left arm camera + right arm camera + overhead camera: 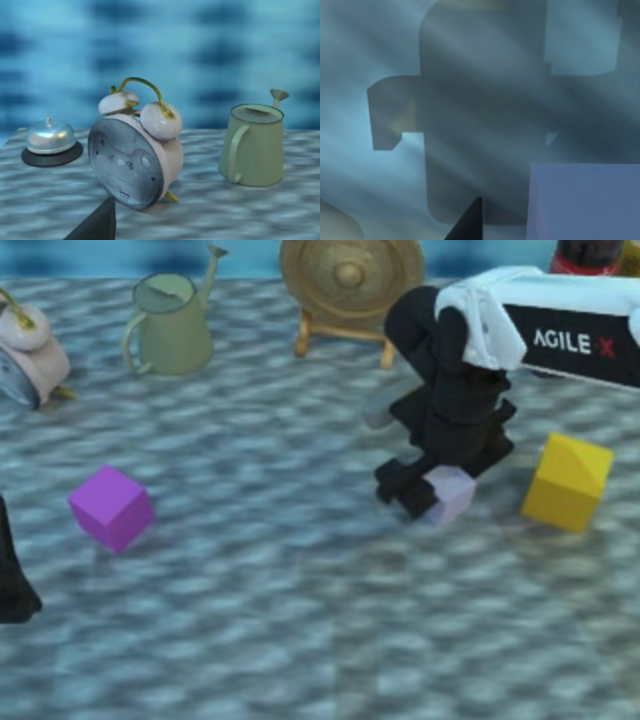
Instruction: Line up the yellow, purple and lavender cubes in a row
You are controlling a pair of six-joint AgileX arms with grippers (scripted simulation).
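Nearest thing: the lavender cube (585, 202), filling a corner of the right wrist view, hard by one dark finger (469, 222).
Right gripper (428, 492): low over the table (300, 620), at the lavender cube; whether the fingers pinch it or only flank it I cannot tell.
Cubes: three, one of each colour.
Lavender cube facing: roughly square-on, no long axis.
Yellow cube (567, 481): near the right gripper, toward the table's right, turned corner-on.
Purple cube (111, 507): well apart from the gripper, far to the left, also turned corner-on.
Left gripper (12, 580): parked at the left edge.
Back row: one watering can (172, 324), one alarm clock (136, 157), one bell (51, 141), one gong (350, 285).
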